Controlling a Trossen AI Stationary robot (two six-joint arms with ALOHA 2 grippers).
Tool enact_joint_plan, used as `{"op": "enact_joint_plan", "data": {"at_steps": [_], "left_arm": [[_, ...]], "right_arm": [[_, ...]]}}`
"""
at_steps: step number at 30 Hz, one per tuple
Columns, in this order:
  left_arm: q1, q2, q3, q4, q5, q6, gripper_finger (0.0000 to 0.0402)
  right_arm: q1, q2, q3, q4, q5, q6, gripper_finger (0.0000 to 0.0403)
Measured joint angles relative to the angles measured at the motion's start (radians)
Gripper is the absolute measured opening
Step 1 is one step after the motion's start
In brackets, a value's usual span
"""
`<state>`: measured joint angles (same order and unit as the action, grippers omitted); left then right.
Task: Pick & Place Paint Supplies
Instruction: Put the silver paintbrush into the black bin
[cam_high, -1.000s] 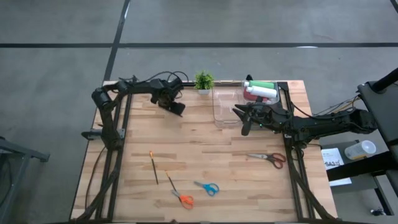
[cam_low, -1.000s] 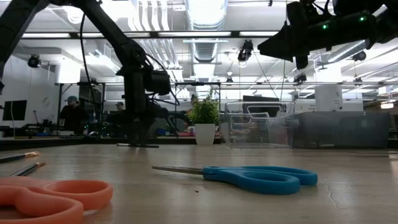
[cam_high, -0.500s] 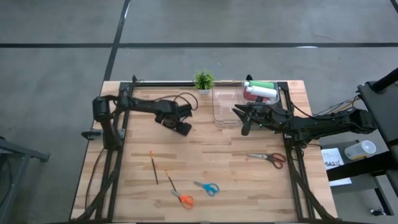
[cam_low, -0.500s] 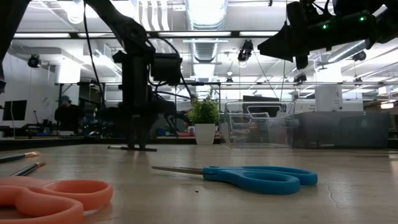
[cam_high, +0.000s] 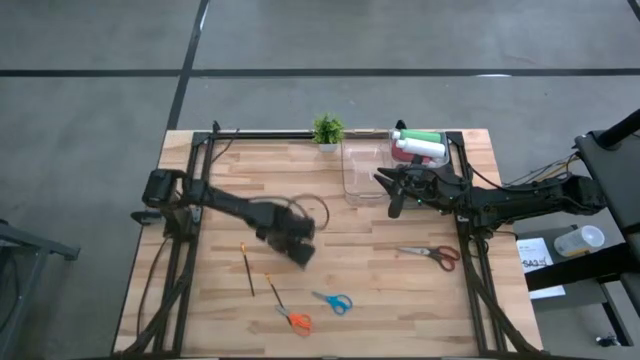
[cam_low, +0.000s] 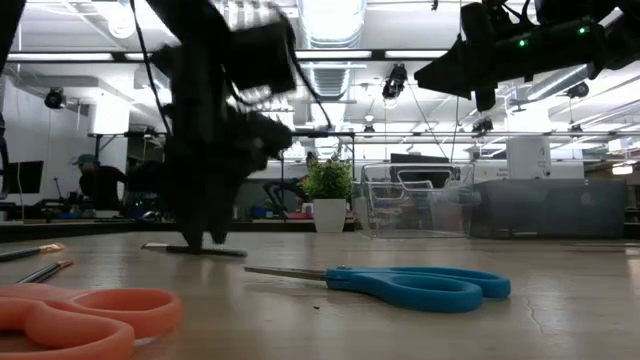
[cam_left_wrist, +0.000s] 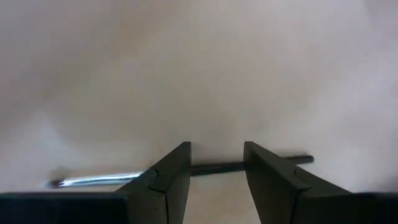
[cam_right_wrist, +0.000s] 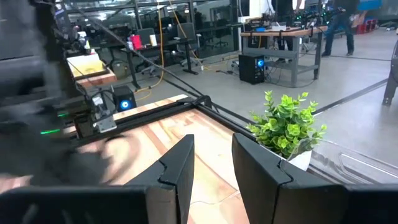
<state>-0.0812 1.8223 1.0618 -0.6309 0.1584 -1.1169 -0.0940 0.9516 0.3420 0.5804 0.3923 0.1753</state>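
- My left gripper (cam_high: 297, 245) has swung from the back edge near the small green potted plant (cam_high: 327, 130) down to mid-table, fingers part-open, holding a brush.
- Its wrist view shows a thin dark brush (cam_left_wrist: 217, 167) held between my fingers: already picked, I judge.
- 2 brushes (cam_high: 248, 268) lie just beside; bottles (cam_high: 418, 145) sit at the back-right corner beside the clear plastic bin (cam_high: 362, 170).
- Right gripper (cam_high: 392, 195) hovers beside that bin, narrowly open, empty.
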Motion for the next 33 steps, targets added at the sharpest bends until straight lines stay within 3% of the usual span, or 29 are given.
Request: {"op": "enact_joint_plan", "data": {"at_steps": [4, 11, 16, 21, 33], "left_arm": [[-0.069, -0.012, 0.001, 0.049, -0.007, -0.021, 0.0155], [-0.089, -0.014, 0.002, 0.06, -0.029, 0.019, 0.0155], [-0.088, -0.024, 0.002, 0.035, 0.039, 0.014, 0.0155], [-0.087, -0.041, 0.002, -0.023, 0.136, -0.112, 0.0155], [-0.128, -0.06, 0.003, -0.05, 0.142, -0.405, 0.0155]], "right_arm": [[0.0, 0.0, 0.0, 0.0, 0.0, 0.0, 0.0107], [0.0, 0.0, 0.0, 0.0, 0.0, 0.0, 0.0107], [0.0, 0.0, 0.0, 0.0, 0.0, 0.0, 0.0107], [0.0, 0.0, 0.0, 0.0, 0.0, 0.0, 0.0107], [0.0, 0.0, 0.0, 0.0, 0.0, 0.0, 0.0107]]}}
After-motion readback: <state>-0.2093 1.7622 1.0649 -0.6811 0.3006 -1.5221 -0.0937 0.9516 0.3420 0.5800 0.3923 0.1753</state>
